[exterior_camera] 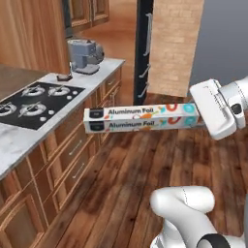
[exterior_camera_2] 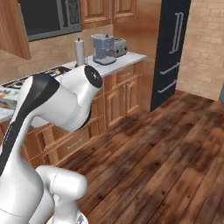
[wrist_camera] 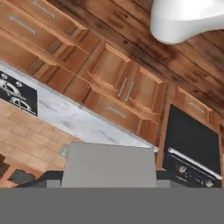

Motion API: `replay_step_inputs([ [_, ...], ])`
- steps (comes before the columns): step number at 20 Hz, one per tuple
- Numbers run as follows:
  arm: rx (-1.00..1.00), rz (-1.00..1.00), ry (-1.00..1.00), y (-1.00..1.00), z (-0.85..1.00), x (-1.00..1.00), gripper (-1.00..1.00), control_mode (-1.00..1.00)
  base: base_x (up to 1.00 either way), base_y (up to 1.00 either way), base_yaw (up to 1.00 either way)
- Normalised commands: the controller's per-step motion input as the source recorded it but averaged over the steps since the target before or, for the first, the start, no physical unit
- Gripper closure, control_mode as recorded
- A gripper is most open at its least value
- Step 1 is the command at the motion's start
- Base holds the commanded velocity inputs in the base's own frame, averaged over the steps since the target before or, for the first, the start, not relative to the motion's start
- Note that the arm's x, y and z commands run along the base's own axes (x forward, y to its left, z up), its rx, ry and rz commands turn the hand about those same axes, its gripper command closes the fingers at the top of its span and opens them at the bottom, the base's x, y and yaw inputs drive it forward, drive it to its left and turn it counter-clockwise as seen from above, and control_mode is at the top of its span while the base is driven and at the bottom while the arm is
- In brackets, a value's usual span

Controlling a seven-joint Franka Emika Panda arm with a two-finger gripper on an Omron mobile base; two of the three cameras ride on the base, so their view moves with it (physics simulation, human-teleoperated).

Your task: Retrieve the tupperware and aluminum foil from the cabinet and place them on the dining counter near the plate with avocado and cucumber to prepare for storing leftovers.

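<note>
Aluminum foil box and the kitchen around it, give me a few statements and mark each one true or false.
1. The aluminum foil is carried in the air over the wooden floor, held at one end by the pincer. True.
2. The foil box lies on the marble worktop. False: it hangs clear of it, beside the base cabinets.
3. A black stove is set into the worktop. True.
4. The foil box stands upright. False: it is roughly level, lengthwise.
5. A coffee machine stands on the worktop, with a paper towel roll to its left in the right base view. True.
6. The tall dark fridge is open. False: its doors are shut.
</note>
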Motion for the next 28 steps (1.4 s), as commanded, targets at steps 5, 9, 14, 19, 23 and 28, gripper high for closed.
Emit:
replay_step_inputs([
  [5, 0.0, 0.0, 0.0, 0.0, 0.0, 0.0, 1.0, 1.0, -0.13, 0.01, -0.78],
  [9, 0.0, 0.0, 0.0, 0.0, 0.0, 0.0, 1.0, 1.0, -0.01, -0.12, -0.74],
  [14, 0.0, 0.0, 0.0, 0.0, 0.0, 0.0, 1.0, 1.0, 0.05, -0.4, -0.65],
  [19, 0.0, 0.0, 0.0, 0.0, 0.0, 0.0, 1.0, 1.0, 0.18, -0.47, -0.57],
  [23, 0.0, 0.0, 0.0, 0.0, 0.0, 0.0, 1.0, 1.0, 0.29, -0.37, -0.57],
  [28, 0.0, 0.0, 0.0, 0.0, 0.0, 0.0, 1.0, 1.0, 0.4, -0.2, -0.55],
])
